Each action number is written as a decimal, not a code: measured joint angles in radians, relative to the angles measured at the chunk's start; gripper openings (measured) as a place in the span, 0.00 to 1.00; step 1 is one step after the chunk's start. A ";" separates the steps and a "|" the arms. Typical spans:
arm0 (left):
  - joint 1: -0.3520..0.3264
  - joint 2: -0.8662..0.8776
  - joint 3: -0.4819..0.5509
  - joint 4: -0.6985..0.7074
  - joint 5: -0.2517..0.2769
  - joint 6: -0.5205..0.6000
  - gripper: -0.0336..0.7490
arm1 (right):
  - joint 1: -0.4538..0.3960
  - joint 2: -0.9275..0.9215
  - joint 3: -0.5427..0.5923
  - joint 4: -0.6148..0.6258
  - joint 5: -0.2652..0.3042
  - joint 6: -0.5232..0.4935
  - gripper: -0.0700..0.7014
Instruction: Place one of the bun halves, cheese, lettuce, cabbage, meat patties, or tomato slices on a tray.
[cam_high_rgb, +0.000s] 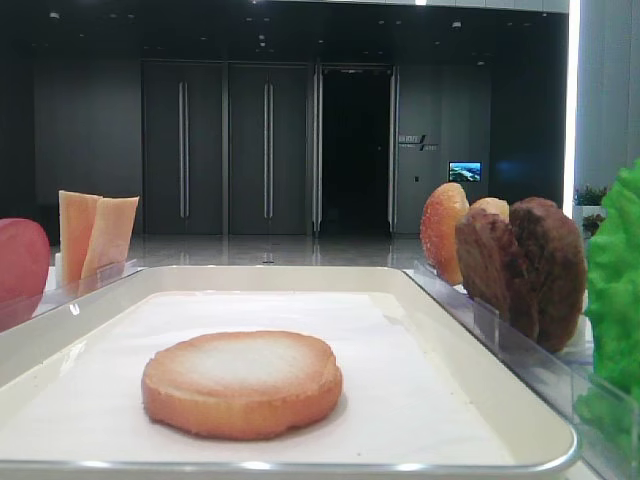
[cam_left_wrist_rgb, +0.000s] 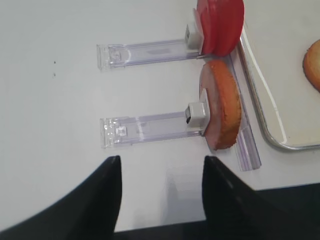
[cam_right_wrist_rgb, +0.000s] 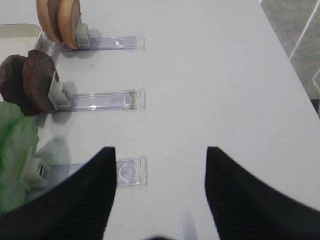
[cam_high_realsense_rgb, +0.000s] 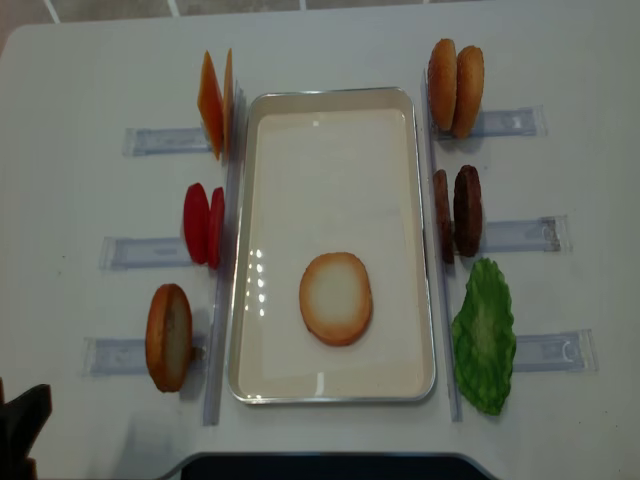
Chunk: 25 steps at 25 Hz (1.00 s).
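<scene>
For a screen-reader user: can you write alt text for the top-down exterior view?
A round golden bun half, pale cut face up, lies on a cream rectangular tray. Left of it stand orange cheese slices, red tomato slices and another bun; right, two buns, brown patties, green lettuce.

The setting looked like a demonstration bench in a large office or commercial lobby, not a kitchen. Behind the white tabletop stood dark panelled double doors with long vertical handles, a polished reflective floor and a small lit wall screen. Food pieces stood sorted in clear plastic holders flanking a tray, like a test layout.
</scene>
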<state>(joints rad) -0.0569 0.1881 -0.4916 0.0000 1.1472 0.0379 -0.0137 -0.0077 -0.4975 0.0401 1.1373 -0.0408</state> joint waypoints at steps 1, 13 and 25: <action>0.000 -0.014 0.004 0.000 -0.008 0.009 0.55 | 0.000 0.000 0.000 0.000 0.000 0.000 0.62; 0.000 -0.127 0.006 -0.008 -0.032 0.022 0.49 | 0.000 0.000 0.000 0.000 0.000 0.000 0.62; 0.000 -0.187 0.006 -0.008 -0.037 0.024 0.45 | 0.000 0.000 0.000 0.000 0.000 0.000 0.62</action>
<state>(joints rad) -0.0569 0.0011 -0.4854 -0.0078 1.1107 0.0621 -0.0137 -0.0077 -0.4975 0.0401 1.1373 -0.0408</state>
